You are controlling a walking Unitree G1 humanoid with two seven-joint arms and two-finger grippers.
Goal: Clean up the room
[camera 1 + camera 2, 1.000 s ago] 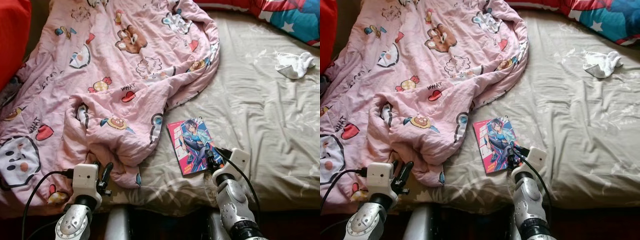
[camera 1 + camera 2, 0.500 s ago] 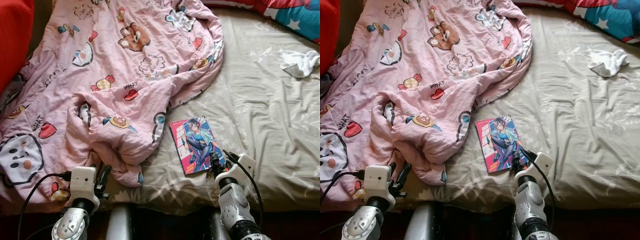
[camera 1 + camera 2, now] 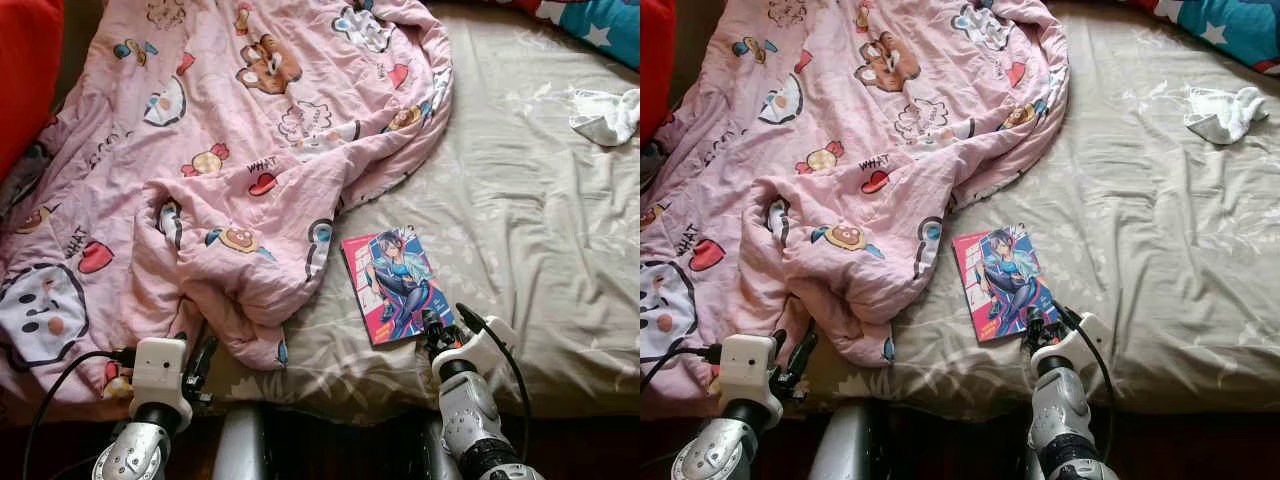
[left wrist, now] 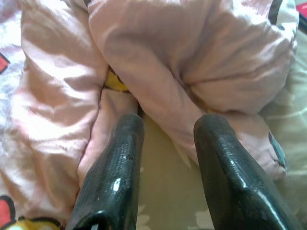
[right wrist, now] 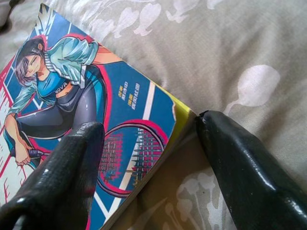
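From the head, the book lies flat on the sheet at the blanket's 4 o'clock, right gripper at its near corner. Right wrist: fingers apart, one over the cover, one on the sheet beside it. Left wrist: left gripper, fingers apart, faces a blanket fold.

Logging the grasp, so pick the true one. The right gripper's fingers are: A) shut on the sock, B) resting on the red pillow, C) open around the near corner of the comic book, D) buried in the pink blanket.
C: the right gripper stands open, one finger over the comic book cover, the other on the sheet beside its corner.
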